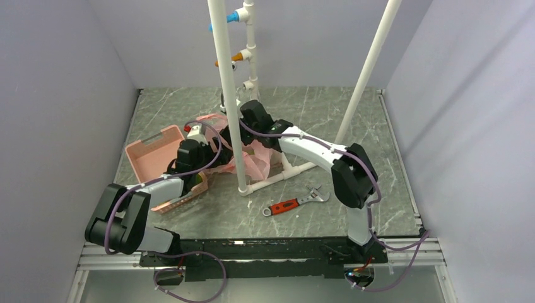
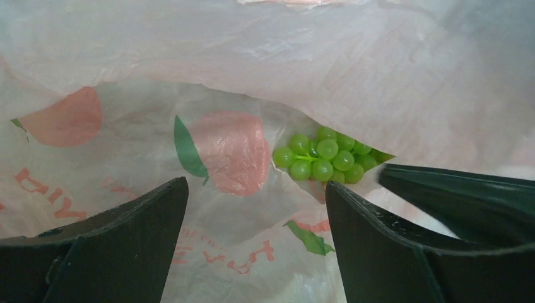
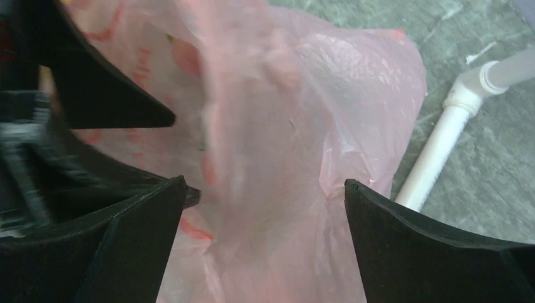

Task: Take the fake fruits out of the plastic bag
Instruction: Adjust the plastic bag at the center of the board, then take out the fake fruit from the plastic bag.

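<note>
**Item 1, fake fruits (image 2: 325,158).** Only one shows inside the plastic bag: a bunch of small green grapes, tucked under a fold of film at the mouth. Other fruits are partly visible in the pink basket, under your left arm.

**Item 2, left gripper (image 2: 255,189).** The jaws stand apart with only printed film between them. From their midpoint the bunch lies at 2 o'clock, just ahead of the right-hand fingertip. Its long axis runs 9 to 3 across the wrist view, crosswise to your line of approach.

**Item 3, right gripper (image 3: 265,186).** The jaws are spread wide, straddling a bunched ridge of the bag from outside without pinching it. No fruit shows in its view. A dark blade comes into the left wrist view at 3 o'clock, just beside the grapes, and is probably a finger of this gripper.

**Item 4, nearer arm.** Your left, by my reading. It would need to shift toward 2 o'clock so the bunch sits between the fingers.

**Item 5, markings.** The film carries pink peaches with green leaves. The red lettering is creased and cut off, so I can't read it.

**Item 6, surroundings.** From above, the bag sits at the foot of the white pipe frame (image 1: 228,95). The pink basket (image 1: 154,151) is at 9 o'clock from the bag and the wrench (image 1: 296,203) at 5 o'clock.
</note>
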`<state>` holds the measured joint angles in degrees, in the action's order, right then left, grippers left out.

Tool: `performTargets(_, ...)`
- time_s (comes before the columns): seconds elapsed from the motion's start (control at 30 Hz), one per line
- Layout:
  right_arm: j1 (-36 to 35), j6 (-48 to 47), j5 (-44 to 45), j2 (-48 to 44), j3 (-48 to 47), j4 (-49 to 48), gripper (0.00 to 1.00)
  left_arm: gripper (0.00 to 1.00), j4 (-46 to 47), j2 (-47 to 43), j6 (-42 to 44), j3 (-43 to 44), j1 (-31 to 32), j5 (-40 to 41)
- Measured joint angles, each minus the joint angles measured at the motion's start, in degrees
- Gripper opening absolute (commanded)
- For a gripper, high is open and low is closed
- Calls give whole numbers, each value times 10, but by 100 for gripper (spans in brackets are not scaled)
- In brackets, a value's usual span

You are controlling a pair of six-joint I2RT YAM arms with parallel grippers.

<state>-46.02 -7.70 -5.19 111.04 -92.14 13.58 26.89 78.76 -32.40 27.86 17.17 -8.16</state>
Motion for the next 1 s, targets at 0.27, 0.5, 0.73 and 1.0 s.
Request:
performTargets(0.27,0,-40,59,31,0,-8,29,83,21,9,-3,-4,-7,-10)
performTargets(0.5,24,-3,-34,18,1,-17,0,78,43,33,0,-3,-9,-37)
performTargets(0.73,56,89,-159,-47,7,-46,0,84,58,42,7,-1,-7,-44)
performTargets(1.0,57,163,-230,-81,25,-82,0,99,12,47,43,47,32,29)
